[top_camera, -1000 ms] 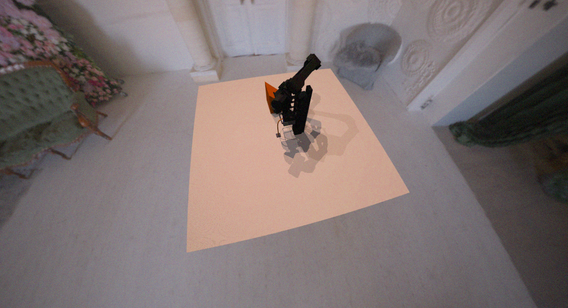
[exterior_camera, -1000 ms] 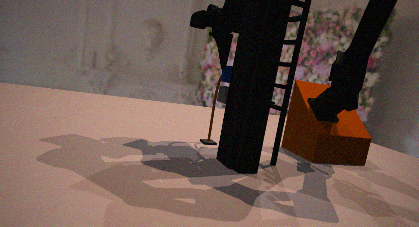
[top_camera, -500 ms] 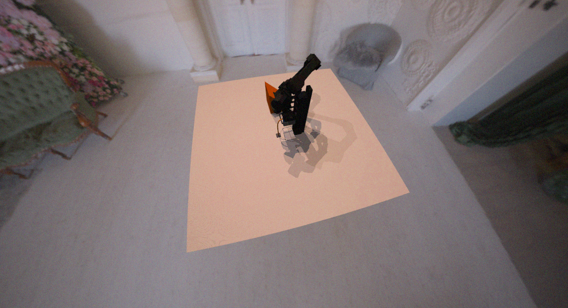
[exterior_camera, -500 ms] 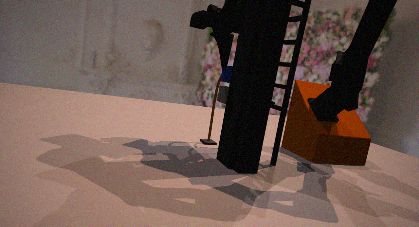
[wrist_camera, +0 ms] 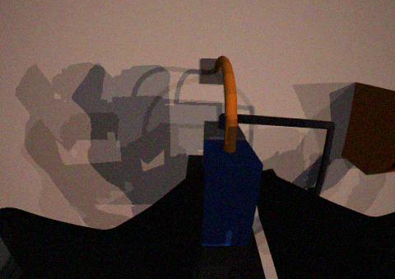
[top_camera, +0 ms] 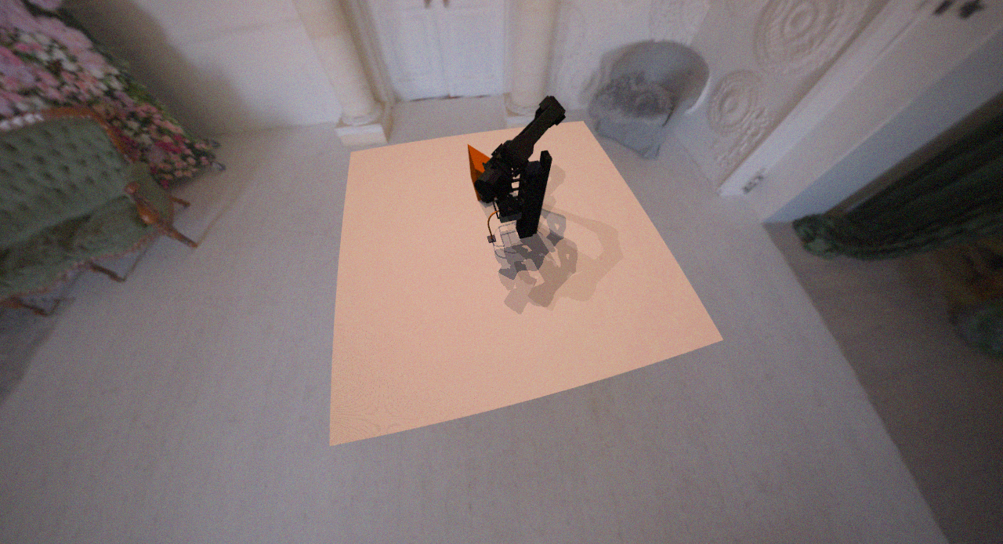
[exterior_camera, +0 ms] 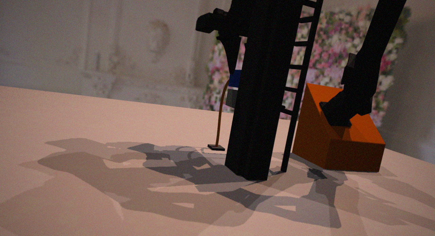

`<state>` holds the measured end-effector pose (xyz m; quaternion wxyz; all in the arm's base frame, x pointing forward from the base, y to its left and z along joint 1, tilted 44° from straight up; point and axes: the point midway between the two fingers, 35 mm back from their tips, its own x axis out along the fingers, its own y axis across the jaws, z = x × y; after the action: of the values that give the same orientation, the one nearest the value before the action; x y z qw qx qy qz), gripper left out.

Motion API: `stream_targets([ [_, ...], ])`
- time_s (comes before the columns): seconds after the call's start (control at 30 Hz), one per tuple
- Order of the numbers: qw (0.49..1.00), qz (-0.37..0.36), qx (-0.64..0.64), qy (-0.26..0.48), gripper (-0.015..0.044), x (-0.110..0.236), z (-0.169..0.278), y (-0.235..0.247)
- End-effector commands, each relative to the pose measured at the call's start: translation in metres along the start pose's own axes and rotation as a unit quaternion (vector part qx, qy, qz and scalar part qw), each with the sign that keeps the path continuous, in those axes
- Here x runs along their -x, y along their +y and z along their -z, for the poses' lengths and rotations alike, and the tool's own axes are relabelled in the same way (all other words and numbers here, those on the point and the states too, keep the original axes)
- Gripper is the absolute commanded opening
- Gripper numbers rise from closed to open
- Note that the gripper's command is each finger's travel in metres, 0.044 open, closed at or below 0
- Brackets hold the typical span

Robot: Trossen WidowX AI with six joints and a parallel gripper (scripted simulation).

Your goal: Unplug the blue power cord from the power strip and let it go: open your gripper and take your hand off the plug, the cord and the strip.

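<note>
The black power strip (top_camera: 534,197) (exterior_camera: 258,113) stands upright like a post. The blue plug (exterior_camera: 234,78) (wrist_camera: 230,197) is at its side, partly behind the strip in the exterior view. My gripper (wrist_camera: 230,179) is open around the blue plug, with a dark finger on each side in the wrist view. An orange cord (top_camera: 488,222) (exterior_camera: 221,116) (wrist_camera: 230,94) runs from the plug to a small dark block (top_camera: 490,239) (exterior_camera: 216,147) on the mat. Whether the plug's inner end is seated in the strip is hidden.
A grey block (exterior_camera: 232,98) (wrist_camera: 214,129) sits just below the plug beside the strip. A thin black ladder-like frame (exterior_camera: 301,87) (wrist_camera: 284,121) stands beside the strip. The arm is mounted on an orange wedge (top_camera: 474,163) (exterior_camera: 311,137) (wrist_camera: 372,131). All stands on the peach mat (top_camera: 421,330).
</note>
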<state>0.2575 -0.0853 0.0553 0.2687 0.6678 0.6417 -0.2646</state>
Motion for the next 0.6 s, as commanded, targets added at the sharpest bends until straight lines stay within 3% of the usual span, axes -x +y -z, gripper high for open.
stream_targets([
  [0.0,1.000,-0.004,-0.002,-0.026,0.0000,0.008,-0.027,0.002],
  [0.57,1.000,-0.004,-0.003,-0.026,0.0000,0.014,-0.054,0.000],
])
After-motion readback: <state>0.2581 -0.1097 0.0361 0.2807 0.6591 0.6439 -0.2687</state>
